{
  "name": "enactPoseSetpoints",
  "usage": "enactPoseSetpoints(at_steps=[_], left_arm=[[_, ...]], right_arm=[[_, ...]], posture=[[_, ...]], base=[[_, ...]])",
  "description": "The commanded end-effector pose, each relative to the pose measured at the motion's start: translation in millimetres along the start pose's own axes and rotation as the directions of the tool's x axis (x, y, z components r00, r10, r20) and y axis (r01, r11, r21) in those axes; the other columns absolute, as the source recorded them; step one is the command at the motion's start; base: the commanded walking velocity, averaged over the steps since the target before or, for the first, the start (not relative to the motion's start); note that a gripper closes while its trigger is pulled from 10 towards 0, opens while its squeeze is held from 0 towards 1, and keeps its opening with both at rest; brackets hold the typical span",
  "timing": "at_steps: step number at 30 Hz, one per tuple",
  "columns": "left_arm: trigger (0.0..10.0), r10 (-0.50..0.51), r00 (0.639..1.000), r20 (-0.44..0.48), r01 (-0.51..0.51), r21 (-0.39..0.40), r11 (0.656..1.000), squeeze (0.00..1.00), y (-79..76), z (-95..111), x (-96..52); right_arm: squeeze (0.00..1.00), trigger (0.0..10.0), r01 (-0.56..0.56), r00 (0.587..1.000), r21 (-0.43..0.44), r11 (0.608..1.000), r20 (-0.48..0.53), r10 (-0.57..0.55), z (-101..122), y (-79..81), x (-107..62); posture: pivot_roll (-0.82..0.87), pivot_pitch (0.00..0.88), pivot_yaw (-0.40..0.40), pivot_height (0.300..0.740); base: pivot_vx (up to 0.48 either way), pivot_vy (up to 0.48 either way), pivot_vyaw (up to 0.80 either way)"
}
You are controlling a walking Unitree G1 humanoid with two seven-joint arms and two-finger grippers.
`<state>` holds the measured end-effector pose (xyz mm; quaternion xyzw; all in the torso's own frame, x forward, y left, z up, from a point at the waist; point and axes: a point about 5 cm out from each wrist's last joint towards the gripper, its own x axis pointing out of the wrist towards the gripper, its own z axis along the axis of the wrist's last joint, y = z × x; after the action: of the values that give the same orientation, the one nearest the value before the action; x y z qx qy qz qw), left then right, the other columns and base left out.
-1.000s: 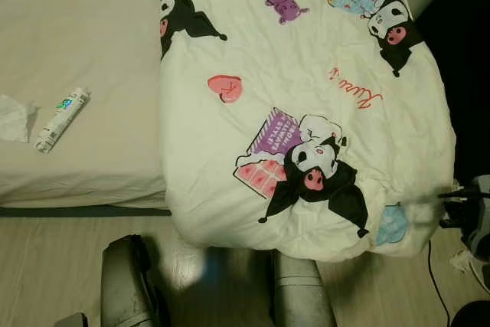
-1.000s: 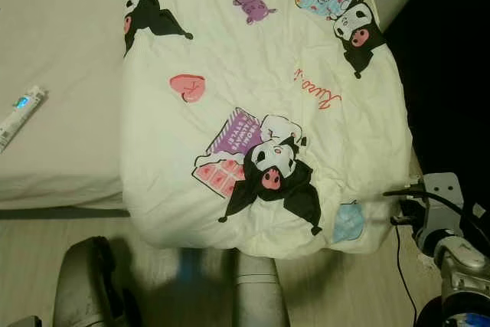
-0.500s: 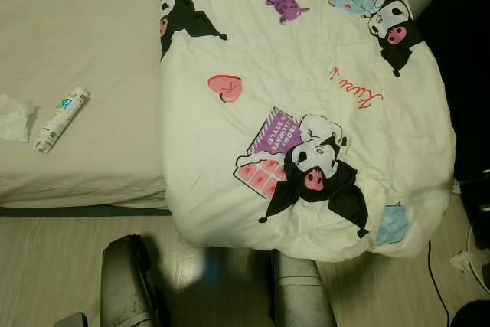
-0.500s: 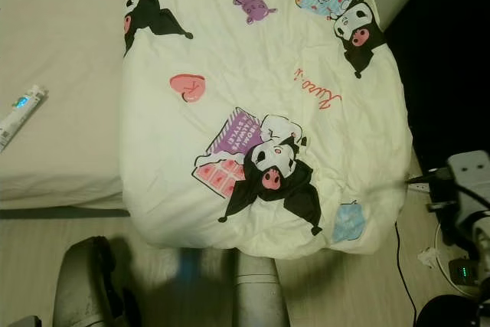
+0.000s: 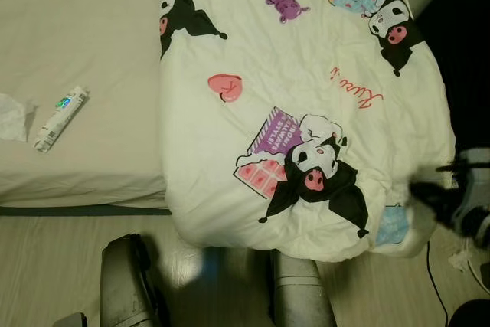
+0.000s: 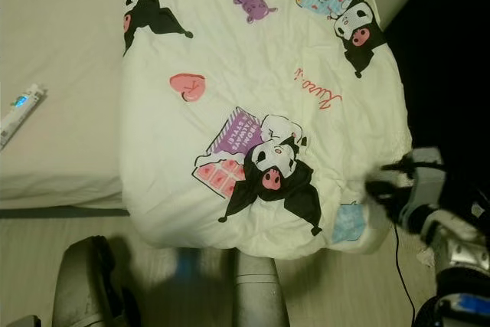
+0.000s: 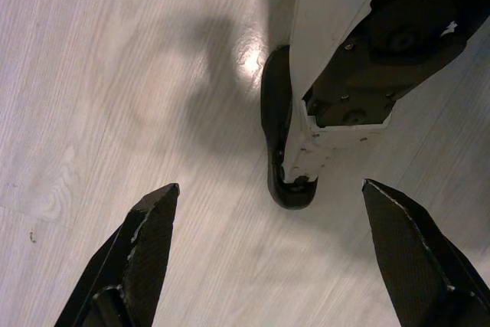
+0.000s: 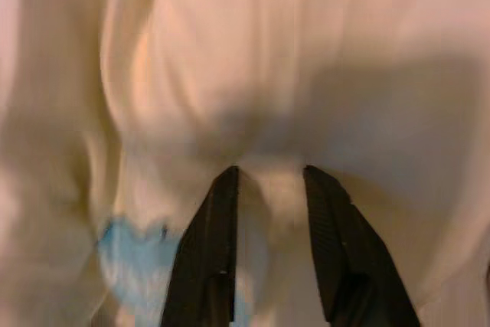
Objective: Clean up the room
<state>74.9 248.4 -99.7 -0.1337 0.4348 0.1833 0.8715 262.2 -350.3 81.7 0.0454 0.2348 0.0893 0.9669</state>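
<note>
Right gripper (image 8: 268, 189) at the lower right corner of the blanket (image 5: 306, 112), fingers a little apart with nothing between them, tips moving above the fabric next to the blue patch (image 8: 134, 258). Blanket spread over the right half of the bed (image 5: 76, 36), long axis running away from the robot, near edge hanging over the foot of the mattress. Corner directly ahead of the right gripper's fingers, so clearly the nearer arm for any pull or fold. Left gripper (image 7: 268, 243) hanging idle over the wood floor (image 7: 92, 74), fingers spread wide. Tube (image 5: 61, 119) and crumpled tissue (image 5: 14, 116) on the bare sheet, well apart from the blanket, toward the left side.
</note>
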Motion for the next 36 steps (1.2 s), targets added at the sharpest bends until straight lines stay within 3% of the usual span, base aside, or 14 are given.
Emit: enactPoseSetpoints(at_steps=[1,5,9,13,17,23,24,25,27,30,33,36], left_arm=[[10.0,-0.155,0.976,-0.15,0.156,-0.008,0.988,0.0,-30.2,-44,-11.8],[10.0,-0.148,0.976,-0.159,0.15,0.002,0.989,0.0,-24.5,-47,-13.9],[10.0,-0.148,0.977,-0.153,0.151,0.003,0.989,0.0,-23.3,-44,-12.9],[10.0,-0.149,0.977,-0.151,0.151,0.003,0.989,0.0,-23.1,-43,-12.7],[10.0,-0.157,0.977,-0.144,0.159,0.004,0.987,0.0,-25.3,-41,-11.3],[10.0,-0.163,0.976,-0.143,0.165,0.005,0.986,0.0,-26.8,-42,-11.4],[10.0,-0.165,0.976,-0.144,0.167,0.007,0.986,0.0,-25.6,-44,-13.0],[10.0,-0.162,0.976,-0.146,0.165,0.008,0.986,0.0,-23.2,-45,-14.3],[10.0,-0.159,0.976,-0.15,0.162,0.009,0.987,0.0,-20.2,-47,-15.9],[10.0,-0.155,0.975,-0.158,0.16,0.02,0.987,0.0,-15.1,-49,-18.6],[10.0,-0.148,0.976,-0.16,0.155,0.028,0.988,0.0,-7.2,-52,-22.2],[10.0,-0.15,0.975,-0.164,0.159,0.039,0.987,0.0,-3.1,-54,-24.9]], right_arm=[[1.0,10.0,0.015,0.999,0.043,0.999,-0.05,-0.013,-17,-4.1,-7.0],[1.0,10.0,0.1,0.982,0.059,0.993,-0.167,-0.089,-39,-22.8,-29.8],[1.0,10.0,0.131,0.981,0.04,0.991,-0.15,-0.124,-28,-31.6,-37.7],[1.0,10.0,0.135,0.981,0.035,0.99,-0.144,-0.128,-25,-32.6,-39.0],[1.0,10.0,0.136,0.988,-0.045,0.99,-0.073,-0.139,-6,-34.2,-40.2],[1.0,10.0,0.093,0.995,-0.03,0.995,-0.033,-0.094,-10,-25.8,-35.8],[0.94,10.0,0.063,0.998,0.079,0.995,0.02,-0.065,-24,-14.5,-27.5],[0.0,10.0,0.035,0.998,0.127,0.991,0.054,-0.043,-28,-7.6,-21.6],[0.0,10.0,0.003,0.996,0.166,0.986,0.087,-0.018,-30,-0.4,-16.1],[0.0,10.0,-0.01,0.998,0.142,0.99,0.062,0.001,-33,5.6,-11.9],[0.0,10.0,0.075,0.997,0.027,0.997,0.002,-0.075,-33,-1.1,-14.8],[0.0,10.0,0.208,0.978,-0.081,0.975,-0.014,-0.21,-21,-19.2,-26.7]], posture=[[-0.24,0.318,-0.091,0.535],[-0.24,0.324,-0.081,0.535],[-0.24,0.324,-0.079,0.535],[-0.24,0.323,-0.079,0.535],[-0.25,0.325,-0.075,0.535],[-0.24,0.331,-0.073,0.535],[-0.23,0.34,-0.065,0.535],[-0.22,0.347,-0.056,0.535],[-0.22,0.349,-0.053,0.535],[-0.2,0.367,-0.046,0.535],[-0.2,0.378,-0.037,0.535],[-0.21,0.399,-0.034,0.535]], base=[[0.0,0.0,0.0],[0.0,0.0,0.0],[0.0,0.0,0.0],[0.0,0.0,0.0],[0.0,0.0,0.0],[0.0,0.0,0.0],[0.0,0.0,0.0],[0.0,0.0,0.0],[0.0,0.0,0.0],[0.0,0.0,0.0],[0.0,0.0,0.0],[0.0,0.0,0.0]])
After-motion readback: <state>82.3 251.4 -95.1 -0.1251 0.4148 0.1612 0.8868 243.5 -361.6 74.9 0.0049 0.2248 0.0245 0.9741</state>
